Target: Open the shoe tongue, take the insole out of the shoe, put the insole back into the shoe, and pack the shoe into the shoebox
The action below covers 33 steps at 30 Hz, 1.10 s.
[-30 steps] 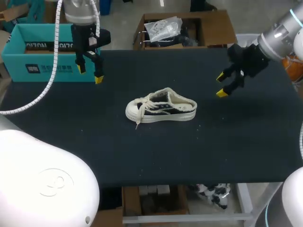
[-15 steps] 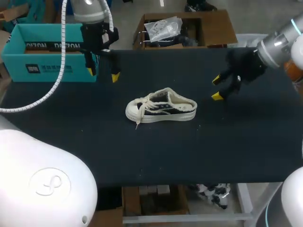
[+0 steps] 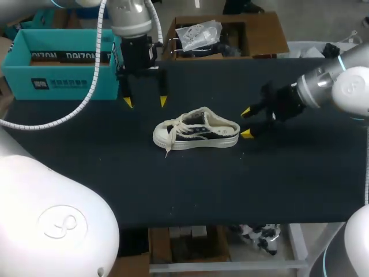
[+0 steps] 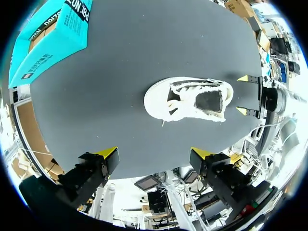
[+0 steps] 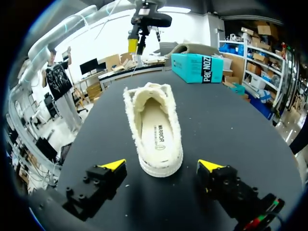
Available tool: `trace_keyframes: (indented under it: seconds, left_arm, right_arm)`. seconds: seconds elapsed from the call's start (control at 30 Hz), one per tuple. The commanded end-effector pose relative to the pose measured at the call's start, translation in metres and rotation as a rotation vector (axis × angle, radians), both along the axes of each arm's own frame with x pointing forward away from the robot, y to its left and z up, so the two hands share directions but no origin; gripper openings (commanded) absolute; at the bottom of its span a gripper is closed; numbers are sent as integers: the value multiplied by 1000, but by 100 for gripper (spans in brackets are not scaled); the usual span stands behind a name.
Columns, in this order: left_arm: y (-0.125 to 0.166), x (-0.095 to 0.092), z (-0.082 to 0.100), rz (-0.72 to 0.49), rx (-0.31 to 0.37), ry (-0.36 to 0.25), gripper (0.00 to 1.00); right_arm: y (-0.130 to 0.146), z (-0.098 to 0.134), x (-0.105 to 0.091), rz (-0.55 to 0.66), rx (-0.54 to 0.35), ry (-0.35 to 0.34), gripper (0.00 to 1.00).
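Observation:
A cream and dark low sneaker [image 3: 196,130] lies on its sole in the middle of the black table [image 3: 190,184], toe to the left, laces loose. Its cream insole [image 5: 156,134] lies inside the shoe [image 5: 154,130]. My left gripper [image 3: 144,101] hangs open above the table behind the shoe's toe; the shoe [image 4: 190,98] is ahead of its fingers [image 4: 154,153]. My right gripper [image 3: 246,122] stands open just right of the heel, which sits close ahead of its spread fingers [image 5: 161,165]. The teal shoebox [image 3: 60,63] stands at the table's back left.
The teal box [image 4: 50,36] shows at the table's edge, far from the shoe, in the left wrist view. A brown carton [image 3: 225,34] with a plastic bag stands behind the table's far edge. Bare black table surrounds the shoe.
My left gripper has moved right and toward the shoe, from beside the teal box. My right gripper has moved left and down to the shoe's heel. The shoe has stayed in place.

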State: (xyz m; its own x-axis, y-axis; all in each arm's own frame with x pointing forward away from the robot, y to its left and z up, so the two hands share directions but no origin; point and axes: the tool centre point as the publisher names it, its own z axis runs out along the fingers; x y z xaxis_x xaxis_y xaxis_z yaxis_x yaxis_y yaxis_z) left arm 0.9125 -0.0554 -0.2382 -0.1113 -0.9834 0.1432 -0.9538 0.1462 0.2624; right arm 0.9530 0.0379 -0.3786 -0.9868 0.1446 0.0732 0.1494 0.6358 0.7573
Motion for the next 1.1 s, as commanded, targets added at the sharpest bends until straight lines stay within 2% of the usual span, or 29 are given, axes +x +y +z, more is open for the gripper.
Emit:
trace_keyframes:
  seconds: [0.03,0.43,0.87,1.1]
  left_arm:
    - [-8,5,-4,-5,0,21,100]
    - [-29,0,-10,-26,-9,26,100]
    - [-41,1,-16,-30,-13,30,100]
    - [-52,1,-20,-15,8,22,100]
  right_arm:
    - [6,-19,8,15,37,0,100]
    - [30,-43,12,37,106,25,100]
    - [50,-55,6,47,150,36,100]
    - [56,-56,3,54,165,30,100]
